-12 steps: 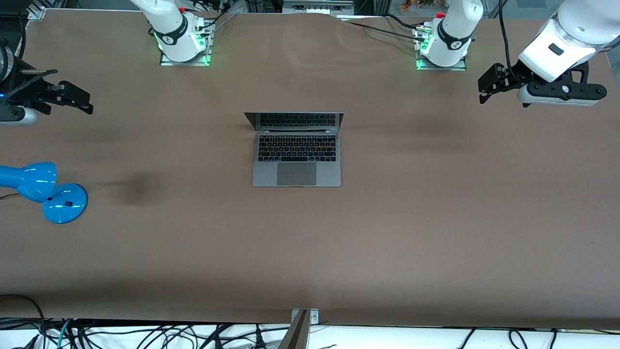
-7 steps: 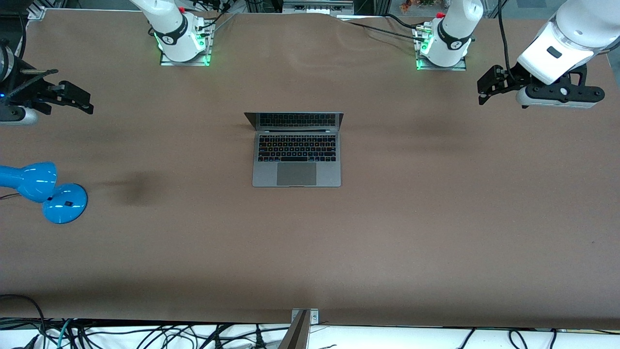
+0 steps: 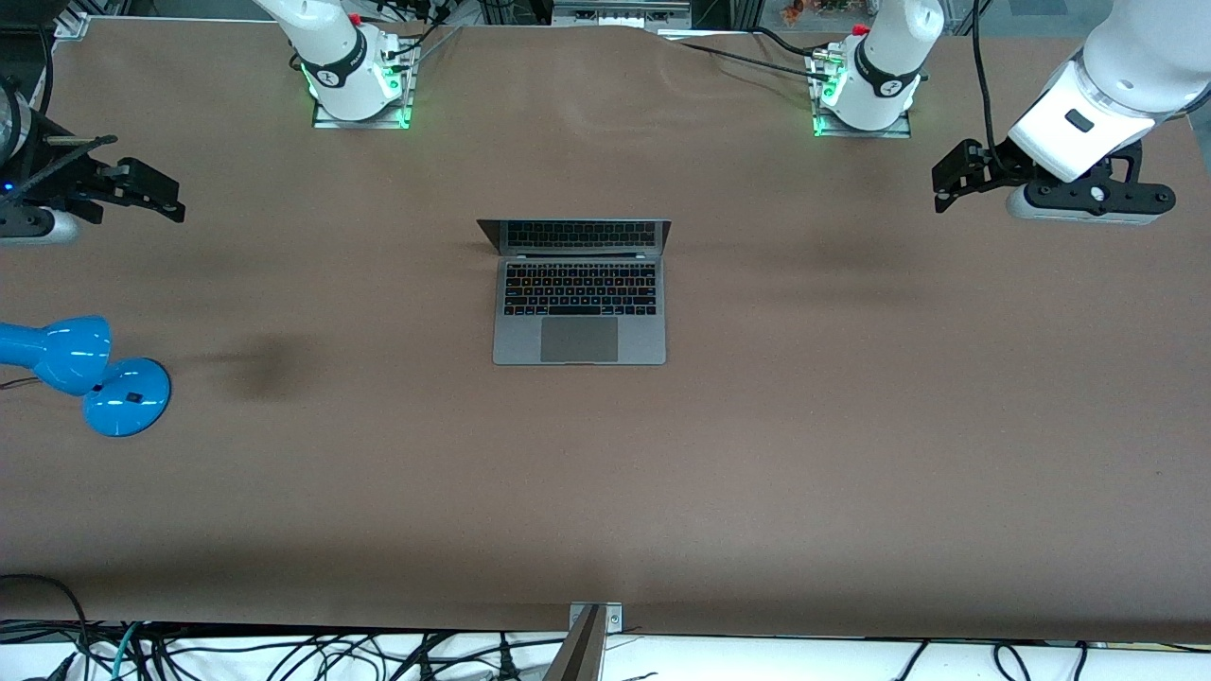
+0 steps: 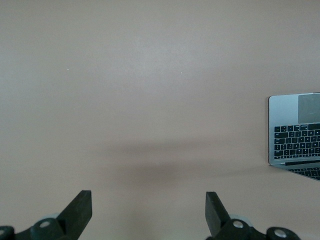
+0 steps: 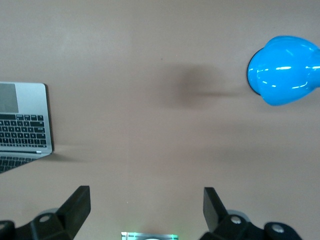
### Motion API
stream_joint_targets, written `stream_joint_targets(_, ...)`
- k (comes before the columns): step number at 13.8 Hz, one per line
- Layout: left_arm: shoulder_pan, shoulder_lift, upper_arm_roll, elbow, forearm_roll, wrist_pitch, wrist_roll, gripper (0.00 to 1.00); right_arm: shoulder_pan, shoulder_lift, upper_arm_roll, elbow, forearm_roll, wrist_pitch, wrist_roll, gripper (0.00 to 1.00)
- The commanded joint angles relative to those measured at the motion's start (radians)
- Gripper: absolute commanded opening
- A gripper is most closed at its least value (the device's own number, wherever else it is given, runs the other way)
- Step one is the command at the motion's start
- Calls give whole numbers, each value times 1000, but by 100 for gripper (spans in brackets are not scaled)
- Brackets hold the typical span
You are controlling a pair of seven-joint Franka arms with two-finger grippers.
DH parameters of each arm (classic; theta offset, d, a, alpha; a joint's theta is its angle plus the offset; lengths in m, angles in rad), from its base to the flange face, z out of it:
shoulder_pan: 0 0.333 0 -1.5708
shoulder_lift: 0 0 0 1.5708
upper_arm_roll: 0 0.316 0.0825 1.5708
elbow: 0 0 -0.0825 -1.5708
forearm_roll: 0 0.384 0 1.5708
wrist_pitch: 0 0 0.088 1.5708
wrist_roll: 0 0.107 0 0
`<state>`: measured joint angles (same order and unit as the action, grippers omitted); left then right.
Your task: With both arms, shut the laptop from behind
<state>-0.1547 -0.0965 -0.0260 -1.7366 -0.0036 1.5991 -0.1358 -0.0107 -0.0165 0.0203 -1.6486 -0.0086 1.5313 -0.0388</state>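
Your laptop [image 3: 579, 291] sits open mid-bench [image 3: 851, 426]; nothing done. Left gripper [image 3: 951, 175] and right gripper [image 3: 151, 194] hang over bench ends, fingers released, empty. Approach and lid push remain.

Laptop [image 3: 579, 301] is sitting open mid-table [image 3: 851, 426], between both arm bases. Lamp [image 3: 85, 374] is lying at the right arm's end, nearer the front camera than the laptop. Left gripper [image 3: 951, 175] and right gripper [image 3: 156, 194] are hanging over opposite table ends, well apart from the laptop.
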Motion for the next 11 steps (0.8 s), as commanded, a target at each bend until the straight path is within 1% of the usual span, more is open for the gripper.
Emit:
stream_joint_targets(1, 7, 3, -2, 5, -6, -10, 21, 100, -6, -16, 7, -10, 4, -17, -44, 100)
stream_joint_targets(4, 6, 4, -3, 5, -12, -11, 7, 100, -5, 6, 62, -33, 4, -19, -36, 100)
stream_joint_targets(5, 4, 7, -6, 0, -13, -11, 5, 100, -3, 7, 69, -37, 4, -11, -36, 100)
stream_joint_targets(6, 4, 18, -8, 2, -13, -13, 7, 100, -3, 9, 88, -39, 7, -7, -36, 100)
stream_joint_targets(8, 0, 35, -9, -1, -19, -31, 5, 100, -2, 29, 133, -48, 56, -5, -33, 100)
stream_joint_targets(10, -8, 46, -12, -12, -62, -34, -33, 100, 0, 38, 182, -69, 108, 19, -32, 100)
stream_joint_targets(11, -11, 49, -24, -15, -85, -45, -54, 100, 0, 53, 199, -71, 151, 32, -33, 100)
